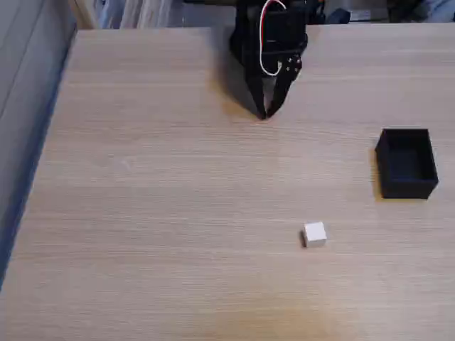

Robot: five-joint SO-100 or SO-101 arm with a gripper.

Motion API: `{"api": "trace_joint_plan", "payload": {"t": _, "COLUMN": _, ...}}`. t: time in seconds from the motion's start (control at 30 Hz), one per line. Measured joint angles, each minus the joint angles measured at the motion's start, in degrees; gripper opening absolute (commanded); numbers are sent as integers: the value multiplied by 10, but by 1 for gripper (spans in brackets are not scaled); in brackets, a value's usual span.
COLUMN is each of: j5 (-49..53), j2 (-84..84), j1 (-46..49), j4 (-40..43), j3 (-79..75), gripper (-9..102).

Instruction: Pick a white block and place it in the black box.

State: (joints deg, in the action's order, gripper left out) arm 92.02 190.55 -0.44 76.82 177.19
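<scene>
In the fixed view, the pincer point(265, 114) hangs near the top middle of the frame. Its two black tips meet in a point close to the wooden counter point(156, 185), so it looks closed, with nothing in it. A white wire point(264, 50) loops on the black arm above it. The white block point(313, 234) sits alone on the counter, lower right of the middle. The black box point(406, 163) sits at the right edge, well apart from the block.
</scene>
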Motion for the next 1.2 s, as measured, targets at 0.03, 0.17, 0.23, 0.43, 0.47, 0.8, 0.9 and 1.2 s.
{"api": "trace_joint_plan", "payload": {"t": 0.03, "j5": 0, "j2": 0, "j1": 0, "j4": 0, "j3": 0, "gripper": 0}}
{"api": "trace_joint_plan", "payload": {"t": 0.17, "j5": 1, "j2": 0, "j1": 21, "j4": 0, "j3": 0, "gripper": 0}}
{"api": "trace_joint_plan", "payload": {"t": 0.23, "j5": 1, "j2": 0, "j1": 22, "j4": 0, "j3": 0, "gripper": 0}}
{"api": "trace_joint_plan", "payload": {"t": 0.43, "j5": 1, "j2": 0, "j1": 18, "j4": 0, "j3": 0, "gripper": 0}}
{"api": "trace_joint_plan", "payload": {"t": 0.47, "j5": 1, "j2": 0, "j1": 17, "j4": 0, "j3": 0, "gripper": 0}}
{"api": "trace_joint_plan", "payload": {"t": 0.8, "j5": 1, "j2": 0, "j1": 19, "j4": 0, "j3": 0, "gripper": 0}}
{"api": "trace_joint_plan", "payload": {"t": 0.9, "j5": 1, "j2": 0, "j1": 19, "j4": 0, "j3": 0, "gripper": 0}}
{"api": "trace_joint_plan", "payload": {"t": 1.2, "j5": 1, "j2": 0, "j1": 19, "j4": 0, "j3": 0, "gripper": 0}}
